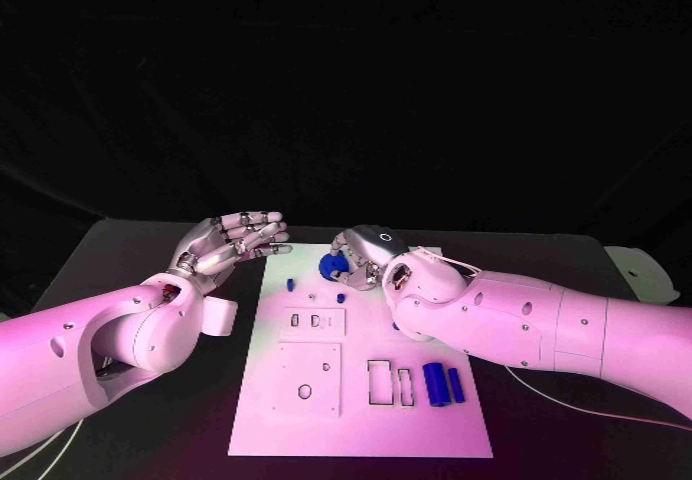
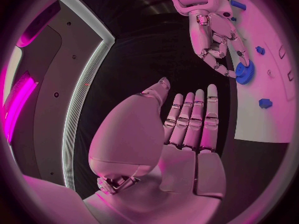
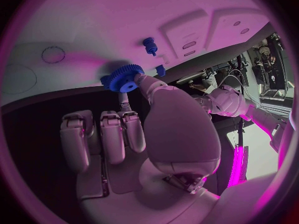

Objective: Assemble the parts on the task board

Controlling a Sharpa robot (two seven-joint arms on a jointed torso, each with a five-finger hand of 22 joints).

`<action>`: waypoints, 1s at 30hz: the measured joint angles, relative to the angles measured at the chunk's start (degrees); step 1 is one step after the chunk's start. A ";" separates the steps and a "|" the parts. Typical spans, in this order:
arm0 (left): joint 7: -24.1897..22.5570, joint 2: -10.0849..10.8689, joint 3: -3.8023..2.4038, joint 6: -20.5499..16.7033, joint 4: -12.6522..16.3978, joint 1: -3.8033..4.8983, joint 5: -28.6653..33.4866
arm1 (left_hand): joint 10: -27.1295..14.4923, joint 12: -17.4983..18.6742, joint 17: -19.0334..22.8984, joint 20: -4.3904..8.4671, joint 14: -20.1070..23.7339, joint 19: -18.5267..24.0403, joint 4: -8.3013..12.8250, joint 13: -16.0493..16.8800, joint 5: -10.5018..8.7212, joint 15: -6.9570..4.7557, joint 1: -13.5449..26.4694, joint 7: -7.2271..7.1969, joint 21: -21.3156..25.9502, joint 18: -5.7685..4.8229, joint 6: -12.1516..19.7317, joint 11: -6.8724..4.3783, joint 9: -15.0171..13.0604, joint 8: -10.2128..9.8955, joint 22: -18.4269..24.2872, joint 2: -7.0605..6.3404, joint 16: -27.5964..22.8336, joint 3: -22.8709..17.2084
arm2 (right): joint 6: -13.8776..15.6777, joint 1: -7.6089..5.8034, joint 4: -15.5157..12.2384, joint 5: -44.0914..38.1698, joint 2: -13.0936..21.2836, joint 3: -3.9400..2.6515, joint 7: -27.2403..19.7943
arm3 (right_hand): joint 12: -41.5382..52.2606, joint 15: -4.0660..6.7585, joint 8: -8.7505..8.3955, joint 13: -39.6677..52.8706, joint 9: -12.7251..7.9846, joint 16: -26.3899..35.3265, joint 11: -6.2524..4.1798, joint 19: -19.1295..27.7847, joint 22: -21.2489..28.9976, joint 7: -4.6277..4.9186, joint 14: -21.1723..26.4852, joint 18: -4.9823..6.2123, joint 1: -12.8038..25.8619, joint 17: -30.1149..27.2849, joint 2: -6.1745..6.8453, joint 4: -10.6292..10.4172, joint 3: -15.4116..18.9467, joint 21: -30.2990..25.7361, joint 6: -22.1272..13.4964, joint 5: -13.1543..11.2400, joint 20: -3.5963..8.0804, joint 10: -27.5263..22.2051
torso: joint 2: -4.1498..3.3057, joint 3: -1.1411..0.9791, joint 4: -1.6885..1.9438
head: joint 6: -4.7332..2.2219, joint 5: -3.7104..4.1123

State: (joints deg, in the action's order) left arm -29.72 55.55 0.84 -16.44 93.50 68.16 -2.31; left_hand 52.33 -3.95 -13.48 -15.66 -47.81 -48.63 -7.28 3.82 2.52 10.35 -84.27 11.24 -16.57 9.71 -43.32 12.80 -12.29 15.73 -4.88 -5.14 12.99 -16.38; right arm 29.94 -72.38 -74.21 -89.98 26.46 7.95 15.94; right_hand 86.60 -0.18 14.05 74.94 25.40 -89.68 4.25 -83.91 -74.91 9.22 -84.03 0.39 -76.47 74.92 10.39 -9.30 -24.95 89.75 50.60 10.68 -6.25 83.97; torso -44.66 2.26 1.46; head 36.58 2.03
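Right hand (image 1: 369,252) pinches the blue gear (image 1: 333,267) at the far end of the task board (image 1: 361,420).
Your left hand (image 1: 231,243) hovers released, fingers straight, just off the board's far left corner over the desk (image 1: 130,260).

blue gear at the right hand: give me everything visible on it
The blue gear is a small toothed wheel, plastic-looking, with a round hub at its centre. It is held above the far end of the white task board, near the board's edge, seemingly face-up or slightly tilted. The right hand pinches it between fingertips, the other fingers curled. The left hand is apart from it, off the board's left edge. It is not seated on a peg.
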 measured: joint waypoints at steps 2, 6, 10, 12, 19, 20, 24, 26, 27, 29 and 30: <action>0.02 0.00 0.00 0.01 -0.01 0.00 0.00 | 0.00 0.00 0.00 0.00 0.00 0.00 0.00 0.00 0.00 0.00 0.00 0.00 0.00 0.00 0.00 0.00 0.00 0.00 0.00 0.00 0.00 0.00 | -0.07 0.01 0.12 -0.01 -0.10 0.00 0.10 | -0.43 -0.44 -0.91 0.00 -0.17 0.00 0.62 0.00 0.00 0.60 -0.01 0.00 1.00 0.00 0.10 -0.04 -0.31 0.00 -1.40 -0.62 0.00 0.01 | 0.01 0.01 -0.01 | -0.04 0.01; 0.05 -0.03 0.00 0.04 -0.04 0.00 0.00 | 0.00 0.00 0.00 0.00 0.00 0.00 0.00 0.00 0.00 0.00 0.00 0.00 0.00 0.00 0.00 0.00 0.00 0.00 0.06 0.00 0.00 0.00 | -0.24 0.01 0.38 -0.02 -0.32 0.00 0.36 | -0.90 -0.85 -2.57 0.00 -0.74 0.00 1.00 -0.10 0.01 1.21 0.00 0.01 2.24 0.00 0.56 -0.37 0.03 0.00 -3.35 -2.75 -0.55 -0.02 | 0.01 0.02 -0.01 | -0.09 0.01; 0.09 -0.08 0.00 0.07 -0.05 0.00 0.00 | 0.00 0.00 0.00 0.00 0.00 0.00 0.00 0.00 0.00 0.00 0.00 0.00 0.00 0.00 0.00 0.00 0.00 0.00 0.06 0.00 0.00 0.00 | -0.58 0.01 0.56 -0.02 -0.50 -0.01 0.54 | -1.23 -0.85 -2.99 -0.01 -0.82 0.00 1.00 0.11 0.01 1.32 0.00 0.01 2.44 0.00 0.76 -0.48 0.40 0.00 -4.05 -3.59 -0.75 -0.02 | 0.01 0.04 -0.01 | -0.09 -0.03; 0.12 -0.11 0.00 0.08 -0.07 0.00 0.00 | 0.00 0.00 0.00 0.00 0.00 0.00 0.00 0.00 0.00 0.00 0.00 0.00 0.00 0.00 0.00 0.00 0.00 0.00 0.06 0.00 0.00 0.00 | -0.85 0.01 0.56 0.00 -0.60 -0.01 0.61 | -1.23 -0.85 -3.21 -0.01 -0.82 0.00 1.18 -0.03 0.01 1.36 0.00 0.01 2.68 -0.01 1.00 -0.49 0.41 0.00 -4.09 -3.59 -0.89 0.15 | 0.01 0.03 -0.01 | -0.07 0.02; 0.19 -0.13 0.00 0.09 -0.12 0.00 0.00 | 0.00 0.00 0.00 0.00 0.00 0.00 0.00 0.00 0.00 0.00 0.00 0.00 0.00 0.00 0.00 0.00 0.00 0.00 0.06 0.00 0.00 0.00 | -1.83 0.00 0.53 0.19 -0.73 -0.01 0.73 | -1.45 -0.84 -3.50 -0.01 -0.82 0.00 1.39 -0.10 -0.02 1.36 0.00 0.01 3.12 -0.01 1.44 -1.04 1.25 0.00 -4.09 -3.90 -0.96 -0.04 | 0.01 0.02 0.00 | -0.07 0.09; 0.20 -0.14 0.00 0.09 -0.12 0.00 0.00 | 0.00 0.00 0.00 0.00 0.00 0.00 0.00 0.00 0.00 0.00 0.00 0.00 0.00 0.00 0.00 0.00 0.00 0.00 0.06 0.00 0.00 0.00 | -2.02 0.00 0.51 0.22 -0.71 -0.01 0.74 | -1.45 -0.84 -3.49 -0.01 -0.82 0.00 1.39 -0.10 -0.04 1.36 0.00 0.01 3.41 -0.01 1.15 -1.04 1.25 0.00 -4.09 -3.90 -0.96 -0.04 | 0.01 0.02 -0.01 | -0.07 0.06; 0.23 -0.12 0.00 0.09 -0.13 0.00 0.00 | 0.00 0.00 0.00 0.00 0.00 0.00 0.00 0.00 0.00 0.00 0.00 0.00 0.00 0.00 0.00 0.00 0.00 0.00 0.06 0.00 0.00 0.00 | -2.71 -0.01 0.36 0.47 -0.44 -0.01 0.76 | -1.45 -0.84 -3.49 -0.02 -0.81 0.00 1.39 -0.10 -0.04 1.36 0.00 0.01 3.65 -0.01 0.91 -1.21 1.42 0.00 -4.09 -3.90 -0.95 -0.04 | 0.03 0.01 -0.02 | -0.03 -0.04; 0.24 -0.11 0.00 0.09 -0.13 0.00 0.00 | 0.00 0.00 0.00 0.00 0.00 0.00 0.00 0.00 0.00 0.00 0.00 0.00 0.00 0.00 0.00 0.00 0.00 0.00 0.05 0.00 0.00 0.00 | -3.07 -0.01 0.13 0.70 -0.16 -0.01 0.76 | -1.45 -0.84 -3.50 -0.02 -0.66 0.00 1.39 -0.10 -0.04 1.35 0.00 0.01 4.87 -0.01 0.61 -1.83 2.04 0.00 -4.08 -3.79 -0.95 -0.04 | 0.03 0.01 -0.05 | -0.02 -0.07; 0.25 -0.09 0.00 0.09 -0.13 0.00 0.00 | 0.00 0.00 0.00 0.00 0.00 0.00 0.00 0.00 0.00 0.00 0.00 0.00 0.00 0.00 0.00 0.00 0.00 0.00 0.05 0.00 0.00 0.00 | -3.35 -0.01 -0.07 0.88 0.06 -0.01 0.76 | -1.45 -0.84 -3.49 -0.02 -0.60 0.00 1.39 -0.10 -0.04 1.19 0.00 0.01 4.99 -0.01 0.47 -2.01 2.21 0.00 -3.91 -3.58 -0.95 -0.04 | 0.03 0.01 -0.06 | -0.01 -0.08; 0.26 -0.06 0.00 0.09 -0.13 0.00 0.00 | 0.00 0.00 0.00 0.00 0.00 0.00 0.00 0.00 0.00 0.00 0.00 0.00 0.00 0.00 0.00 0.00 0.00 0.00 0.05 0.00 0.00 0.00 | -3.76 -0.02 -0.29 1.18 0.33 -0.01 0.75 | -1.45 -0.84 -3.50 -0.02 -0.53 0.00 1.39 -0.10 -0.03 1.09 0.00 0.01 5.88 -0.01 0.41 -2.52 2.66 0.00 -3.82 -3.56 -0.95 -0.04 | 0.03 -0.02 -0.08 | 0.02 -0.14; 0.27 -0.04 0.02 0.09 -0.13 0.01 0.00 | 0.00 0.00 0.00 0.00 0.00 0.00 0.00 0.00 0.00 0.00 0.00 0.00 0.00 0.00 0.00 0.00 0.00 0.00 0.05 0.00 0.01 0.00 | -3.97 -0.02 -0.34 1.36 0.41 -0.01 0.75 | -1.45 -0.84 -3.54 -0.02 -0.50 0.00 1.39 -0.10 -0.03 1.09 0.00 0.01 6.65 -0.02 0.35 -3.16 2.86 0.00 -3.82 -3.56 -0.95 -0.04 | 0.03 -0.03 -0.08 | 0.03 -0.19</action>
State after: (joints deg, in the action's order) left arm -29.45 55.51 0.86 -16.35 93.37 68.17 -2.31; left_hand 52.33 -3.95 -13.48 -15.66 -47.81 -48.63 -7.27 3.82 2.52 10.35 -84.27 11.24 -16.57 9.72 -43.32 12.79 -12.29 15.73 -4.83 -5.14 12.99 -16.38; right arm 25.97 -72.40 -74.55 -88.63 26.88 7.93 16.69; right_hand 85.14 -1.03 10.51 74.92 24.89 -89.68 5.64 -84.01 -74.94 10.32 -84.03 0.39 -69.83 74.91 10.74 -12.47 -22.09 89.75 46.77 7.12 -7.20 83.93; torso -44.63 2.23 1.37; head 36.61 1.83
